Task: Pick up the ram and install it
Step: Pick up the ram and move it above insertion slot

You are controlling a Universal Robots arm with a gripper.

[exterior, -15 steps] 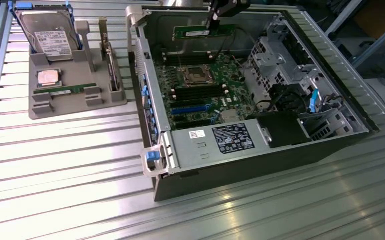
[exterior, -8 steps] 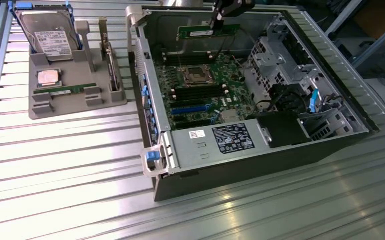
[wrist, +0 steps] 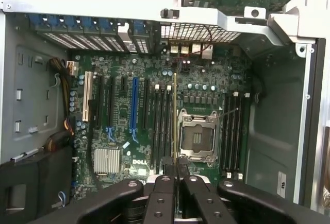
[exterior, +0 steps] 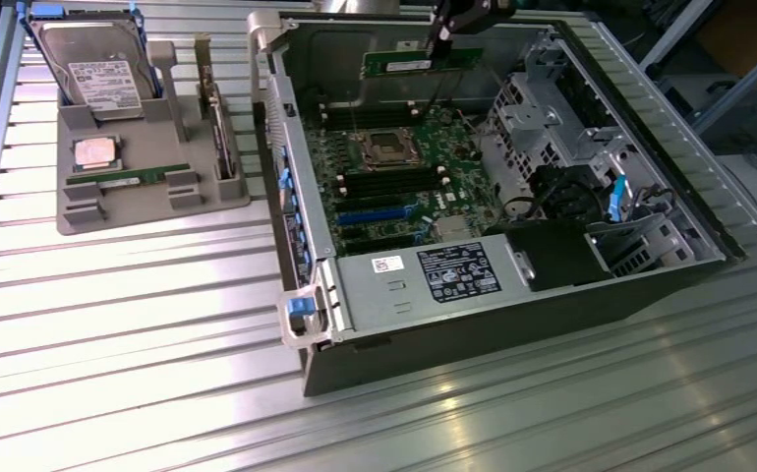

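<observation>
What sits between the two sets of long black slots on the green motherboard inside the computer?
A square, silver-framed processor socket sits between the long black slots on the green motherboard; the wrist view shows it plainly.

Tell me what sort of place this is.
Probably a robotics lab bench for computer assembly: an open computer case lies on a ribbed metal table, a grey parts holder carries a hard drive, and the gripper, jaws shut, holds the ram above the motherboard.
</observation>
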